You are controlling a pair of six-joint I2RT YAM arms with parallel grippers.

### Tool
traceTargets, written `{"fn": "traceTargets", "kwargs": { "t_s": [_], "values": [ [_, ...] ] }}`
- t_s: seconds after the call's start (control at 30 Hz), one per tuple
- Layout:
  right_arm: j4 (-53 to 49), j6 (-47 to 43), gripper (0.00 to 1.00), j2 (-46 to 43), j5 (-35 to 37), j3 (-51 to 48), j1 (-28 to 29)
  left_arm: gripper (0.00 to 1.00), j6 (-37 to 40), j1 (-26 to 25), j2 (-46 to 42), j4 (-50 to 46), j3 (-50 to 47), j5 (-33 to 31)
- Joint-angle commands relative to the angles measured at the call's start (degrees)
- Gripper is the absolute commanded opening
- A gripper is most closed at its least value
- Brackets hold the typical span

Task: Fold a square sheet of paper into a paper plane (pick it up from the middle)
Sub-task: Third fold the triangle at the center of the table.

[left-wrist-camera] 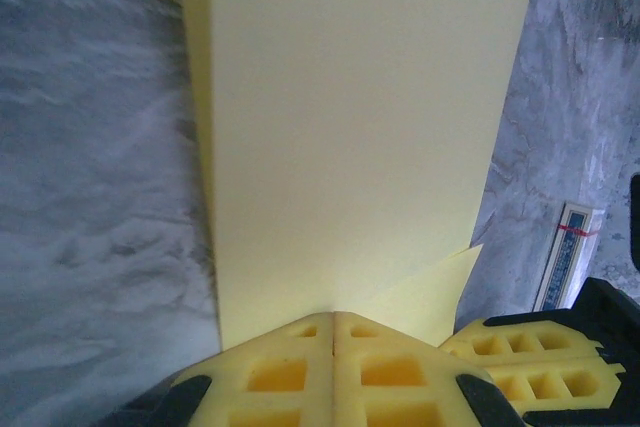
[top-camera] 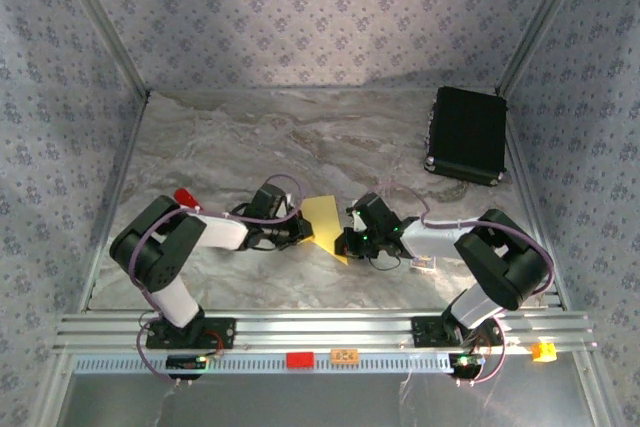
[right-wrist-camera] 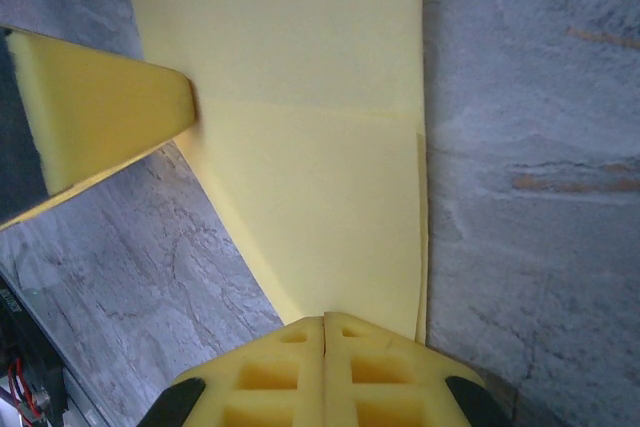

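Top external: the folded yellow sheet of paper (top-camera: 323,219) lies mid-table between the arms, with the left gripper (top-camera: 303,234) at its left edge, the right gripper (top-camera: 347,243) at its near right corner, and a black case (top-camera: 467,135) well apart at far right. Left wrist: the left pads (left-wrist-camera: 290,372) are pressed together, clamping the paper's near edge above the marbled table (left-wrist-camera: 90,197). Right wrist: the right pads (right-wrist-camera: 375,377) are likewise closed on the sheet's edge, with a crease crossing the paper beyond them.
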Motion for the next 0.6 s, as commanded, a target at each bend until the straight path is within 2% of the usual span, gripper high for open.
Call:
{"fn": "traceTargets", "kwargs": {
  "t_s": [0.0,0.3,0.57],
  "values": [
    [-6.4,0.8,0.02,1.4,1.7,-2.5,-0.4,0.04,2.7,2.4,-0.5,-2.6,-0.9,-1.0],
    [-6.4,0.7,0.02,1.1,1.9,-2.4,-0.4,0.07,2.4,3.7,-4.5,-5.8,0.1,-1.7],
    [-6.2,0.8,0.02,0.9,2.0,-2.4,-0.5,0.10,2.6,-0.2,-6.1,-8.2,3.7,-2.8]
  ]
}}
